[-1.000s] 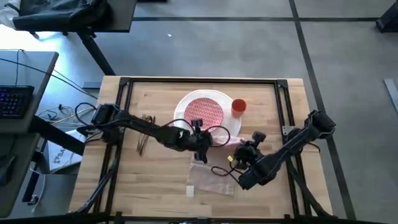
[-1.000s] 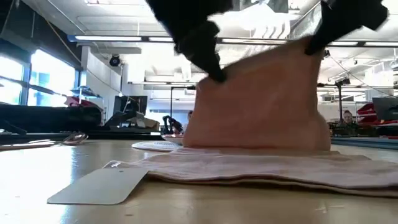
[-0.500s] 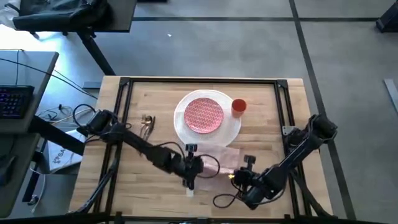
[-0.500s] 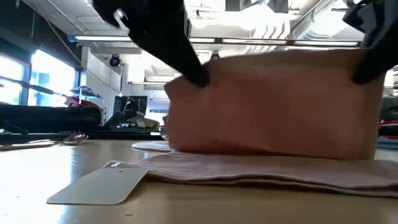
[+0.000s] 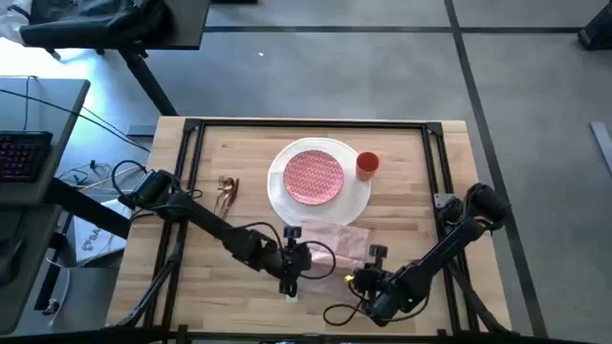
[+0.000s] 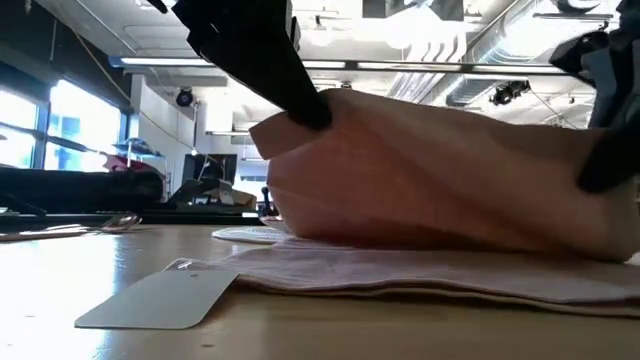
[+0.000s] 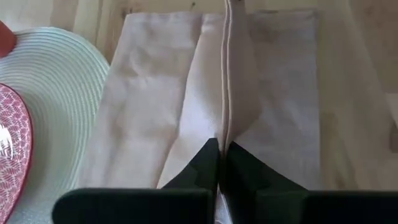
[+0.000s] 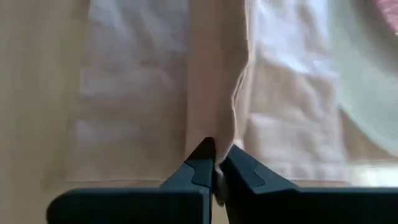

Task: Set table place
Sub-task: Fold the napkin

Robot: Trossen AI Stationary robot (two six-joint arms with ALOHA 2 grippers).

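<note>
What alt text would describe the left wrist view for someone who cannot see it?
The left end effector pinches a raised fold of the pale pink napkin above the wooden table. Beside the napkin lies a white plate holding a red-patterned plate.

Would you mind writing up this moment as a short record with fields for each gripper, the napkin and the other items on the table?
left gripper: shut on the napkin's folded edge, near the table's front
right gripper: shut on the same edge, further along
napkin: pale pink, one edge lifted, the rest flat on the table
white plate: behind the napkin
red-patterned plate: on the white plate
orange cup: upright beside the white plate
cutlery: on the table, apart from the plates
</note>
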